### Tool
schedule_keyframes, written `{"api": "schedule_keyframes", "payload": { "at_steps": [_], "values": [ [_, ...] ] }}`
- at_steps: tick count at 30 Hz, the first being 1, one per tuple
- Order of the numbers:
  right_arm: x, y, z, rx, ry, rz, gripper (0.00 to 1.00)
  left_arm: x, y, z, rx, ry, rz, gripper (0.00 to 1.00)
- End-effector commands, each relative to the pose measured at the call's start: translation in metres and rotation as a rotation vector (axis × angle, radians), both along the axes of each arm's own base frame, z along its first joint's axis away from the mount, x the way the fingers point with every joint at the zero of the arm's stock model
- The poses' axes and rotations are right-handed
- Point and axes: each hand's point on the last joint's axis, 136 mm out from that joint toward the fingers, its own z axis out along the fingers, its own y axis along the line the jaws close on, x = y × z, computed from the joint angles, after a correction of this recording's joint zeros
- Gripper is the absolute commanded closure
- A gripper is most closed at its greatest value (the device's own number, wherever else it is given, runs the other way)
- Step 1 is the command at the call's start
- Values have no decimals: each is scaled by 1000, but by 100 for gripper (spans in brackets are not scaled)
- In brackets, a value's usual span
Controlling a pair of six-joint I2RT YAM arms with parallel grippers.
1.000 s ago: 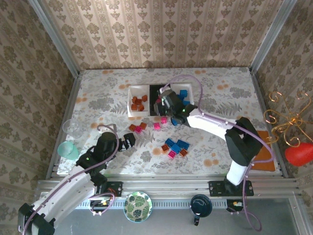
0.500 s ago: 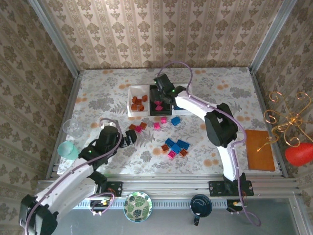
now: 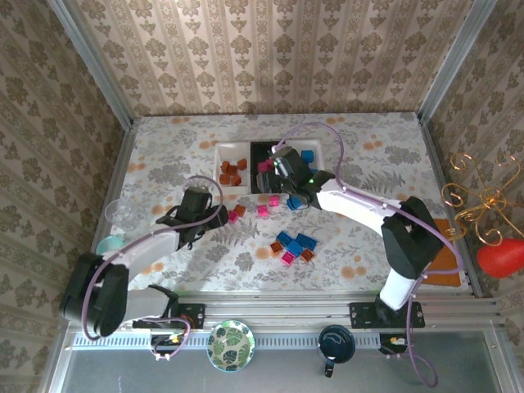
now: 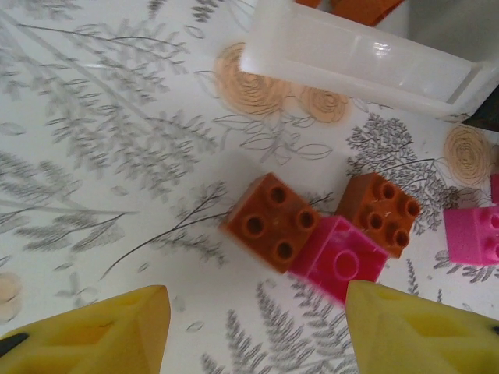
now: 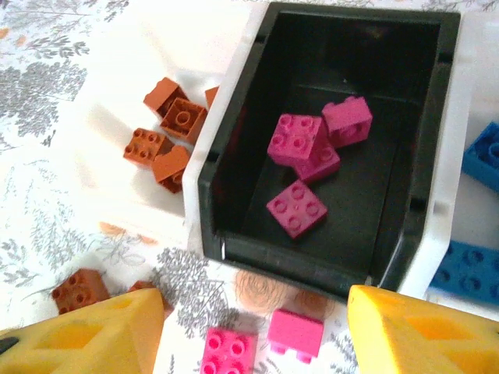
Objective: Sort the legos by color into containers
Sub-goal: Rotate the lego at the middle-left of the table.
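The floral-patterned table (image 3: 164,147) carries everything. Your right arm (image 3: 352,205) reaches from the near right edge to the middle of the far edge. The right jaws hang released and empty over the near wall of the black middle plastic tray (image 5: 207,195), with one yellow finger (image 5: 93,335) on each side of it.

Your left arm (image 3: 151,246) lies along the near left part. The left jaws are also spread wide, holding nothing, and their yellow fingers (image 4: 93,327) flank a small knot of bricks.

The three joined trays sit at mid far edge:
- The left white tray (image 3: 219,178) holds orange-brown bricks (image 5: 168,128).
- The black tray holds four magenta bricks (image 5: 296,140).
- The right white tray (image 3: 329,154) holds blue bricks (image 5: 483,156).

Loose bricks lie toward the table's centre, including a mixed blue, pink and orange group (image 3: 293,244). Two pink bricks (image 5: 228,351) sit just beside the black tray's near wall.

**Left side.** An orange-brown square brick (image 4: 271,220) touches a magenta brick (image 4: 340,259), and a second orange brick (image 4: 378,212) touches that one. If you clench here, you may well trap two colours together or squirt one sideways.

**Right side.** If you come down for the pink bricks this close to the wall, a finger could strike the rim. That would shove the whole joined row.
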Motion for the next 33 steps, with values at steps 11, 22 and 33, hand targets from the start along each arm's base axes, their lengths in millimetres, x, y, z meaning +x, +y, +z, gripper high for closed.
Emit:
{"api": "schedule_keyframes", "payload": {
  "at_steps": [11, 22, 33],
  "values": [
    [-21, -20, -12, 42, 7, -46, 35, 25, -3, -5, 88, -22, 9, 49],
    [-24, -26, -5, 46, -16, -55, 35, 22, 25, -48, 121, 103, 89, 61],
    [-29, -30, 1, 66, -33, -53, 34, -39, 44, -42, 72, 123, 131, 64]
  ]
}}
